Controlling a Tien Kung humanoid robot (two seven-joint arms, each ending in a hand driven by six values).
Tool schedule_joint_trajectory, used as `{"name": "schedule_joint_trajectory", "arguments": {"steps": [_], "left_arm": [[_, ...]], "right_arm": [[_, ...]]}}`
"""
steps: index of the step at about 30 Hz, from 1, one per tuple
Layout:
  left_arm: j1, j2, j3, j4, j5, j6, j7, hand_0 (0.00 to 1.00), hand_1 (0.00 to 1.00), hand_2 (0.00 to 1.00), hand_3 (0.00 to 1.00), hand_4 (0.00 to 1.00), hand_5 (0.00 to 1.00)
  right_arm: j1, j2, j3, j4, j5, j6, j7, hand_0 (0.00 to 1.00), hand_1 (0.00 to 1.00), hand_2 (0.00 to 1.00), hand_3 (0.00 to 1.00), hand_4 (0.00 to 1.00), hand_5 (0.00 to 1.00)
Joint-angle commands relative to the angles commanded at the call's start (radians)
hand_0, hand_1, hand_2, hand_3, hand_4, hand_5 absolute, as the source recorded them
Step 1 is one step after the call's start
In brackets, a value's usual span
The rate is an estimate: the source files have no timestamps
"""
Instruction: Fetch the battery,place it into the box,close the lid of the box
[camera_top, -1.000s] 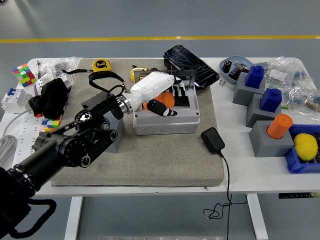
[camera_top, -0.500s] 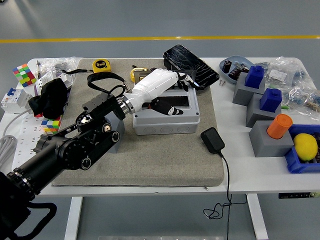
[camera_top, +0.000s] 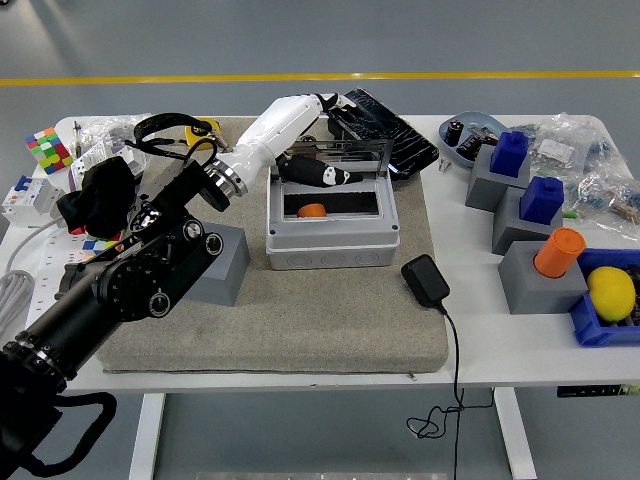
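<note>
Grey floor (camera_top: 300, 40) crossed by one yellow line (camera_top: 320, 76); white table (camera_top: 520, 330) under a grey felt mat (camera_top: 320, 320) with rounded corners.

One black jointed left arm (camera_top: 130, 285) reaching in from seven o'clock toward twelve, ending in a white-shelled left hand (camera_top: 315, 140) over the far rim of the box. Black thumb and fingers (camera_top: 322, 176) loosely extended beside the raised lid, closed around nothing.

One grey plastic box (camera_top: 333, 228) at mat centre, rectangular, lid (camera_top: 338, 152) standing upright at its twelve o'clock edge. Inside the dark cavity, the orange battery (camera_top: 311, 211) — small, rounded, lying toward nine o'clock.

At three o'clock, three grey blocks (camera_top: 538, 275) in a staggered row: two topped with blue caps (camera_top: 541, 197), one with an orange cylinder (camera_top: 558, 250). One blue bin (camera_top: 600, 328) at four o'clock holding one yellow lemon (camera_top: 612, 292).

One grey block (camera_top: 222, 262) just beside the box at nine o'clock. One black cracked-looking tablet (camera_top: 385, 122) at one o'clock, glossy. One black charger (camera_top: 426, 282) at five o'clock of the box, its cord trailing off the near edge.

Two colour cubes — one (camera_top: 44, 150) at ten o'clock, another (camera_top: 100, 246) mostly hidden by the arm. One blue dish (camera_top: 470, 135) of small parts. One yellow tape measure (camera_top: 203, 128), partly hidden.
</note>
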Motion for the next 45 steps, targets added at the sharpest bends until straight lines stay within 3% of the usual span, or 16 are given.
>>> {"name": "schedule_joint_trajectory", "arguments": {"steps": [10,22,28,37,41,45], "left_arm": [[0.019,0.0,0.037,-0.019,-0.013,-0.065,0.124,0.755,0.772,0.735,0.79,0.998,0.382],[0.088,0.0,0.124,-0.18,-0.07,-0.092,0.206,0.73,0.737,0.722,0.786,0.998,0.423],[0.116,0.0,0.159,-0.215,-0.08,-0.114,0.251,0.731,0.733,0.721,0.786,0.998,0.425],[0.133,0.001,0.162,-0.263,-0.107,-0.134,0.278,0.718,0.726,0.718,0.788,0.998,0.426],[0.166,0.013,0.12,-0.322,-0.132,-0.123,0.254,0.71,0.724,0.719,0.788,0.998,0.426],[0.225,0.026,0.043,-0.393,-0.174,-0.095,0.196,0.708,0.728,0.724,0.784,0.998,0.428]], "right_arm": [[-0.001,-0.003,-0.005,0.0,0.006,0.001,0.002,0.768,0.722,0.73,0.735,0.998,0.71],[-0.013,-0.005,0.009,0.0,-0.003,0.001,0.003,0.769,0.722,0.731,0.736,0.998,0.71],[-0.015,-0.004,0.009,0.0,-0.001,0.001,0.005,0.769,0.722,0.73,0.735,0.998,0.709],[-0.012,-0.004,0.008,0.0,0.003,0.0,0.006,0.769,0.722,0.73,0.735,0.998,0.71],[-0.011,-0.004,0.005,0.0,0.006,0.0,0.008,0.769,0.722,0.73,0.734,0.998,0.709],[-0.012,-0.003,0.008,0.0,0.003,0.001,0.007,0.769,0.722,0.729,0.734,0.998,0.709]]}}
